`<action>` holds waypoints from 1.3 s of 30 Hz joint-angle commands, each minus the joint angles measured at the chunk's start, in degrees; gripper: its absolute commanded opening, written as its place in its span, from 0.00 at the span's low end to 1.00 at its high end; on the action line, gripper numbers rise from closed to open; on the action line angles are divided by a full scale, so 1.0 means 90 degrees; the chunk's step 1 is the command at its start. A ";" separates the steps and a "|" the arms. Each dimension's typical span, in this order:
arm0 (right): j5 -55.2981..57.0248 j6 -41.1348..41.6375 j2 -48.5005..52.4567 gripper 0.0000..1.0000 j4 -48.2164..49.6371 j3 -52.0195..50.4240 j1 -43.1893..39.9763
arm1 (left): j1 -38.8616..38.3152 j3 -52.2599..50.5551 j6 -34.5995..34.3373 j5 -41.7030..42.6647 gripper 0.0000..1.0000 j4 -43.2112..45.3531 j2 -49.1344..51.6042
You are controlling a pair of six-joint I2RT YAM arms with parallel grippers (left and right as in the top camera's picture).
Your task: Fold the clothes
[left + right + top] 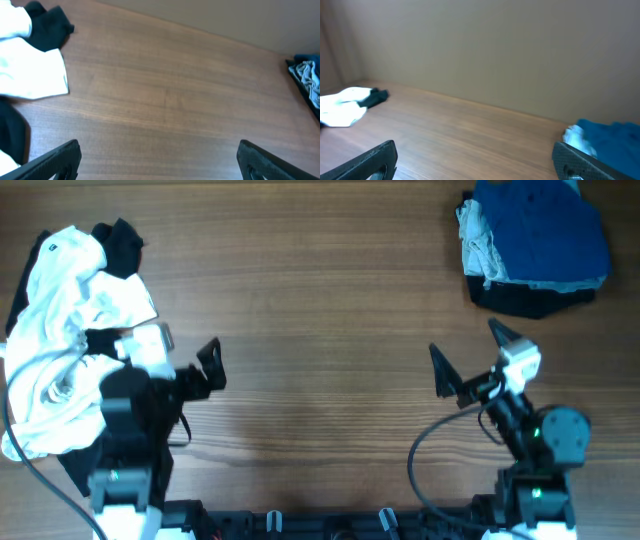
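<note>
A heap of crumpled white clothes (65, 330) mixed with black clothes (118, 242) lies at the table's left edge; it also shows in the left wrist view (30, 75) and far left in the right wrist view (342, 107). A stack with a blue garment (540, 230) on top, over grey and black pieces, sits at the back right; it also shows in the right wrist view (610, 140). My left gripper (212, 367) is open and empty, right of the white heap. My right gripper (470, 360) is open and empty, in front of the blue stack.
The brown wooden table (320, 310) stretches between the two piles. A black cable (425, 450) loops by the right arm's base. The arm bases stand at the front edge.
</note>
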 commanded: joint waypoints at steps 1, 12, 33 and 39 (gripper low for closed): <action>-0.1005 0.0070 0.1056 1.00 -0.0325 0.0993 0.0036 | -0.0034 0.1319 -0.0061 0.0131 1.00 -0.0782 0.0811; -0.1651 -0.0352 0.3684 1.00 -0.3415 0.4109 0.0039 | -0.0034 0.3730 -0.0053 0.0748 1.00 -0.2875 0.2237; -0.1569 0.0233 0.4903 1.00 -0.5112 0.5748 0.0039 | -0.0005 0.3806 -0.0627 -0.1501 1.00 -0.2373 0.3929; -0.1549 0.0114 0.4913 1.00 -0.5217 0.5739 0.0039 | 0.0347 0.3806 -0.1294 -0.1523 0.96 -0.2888 0.4811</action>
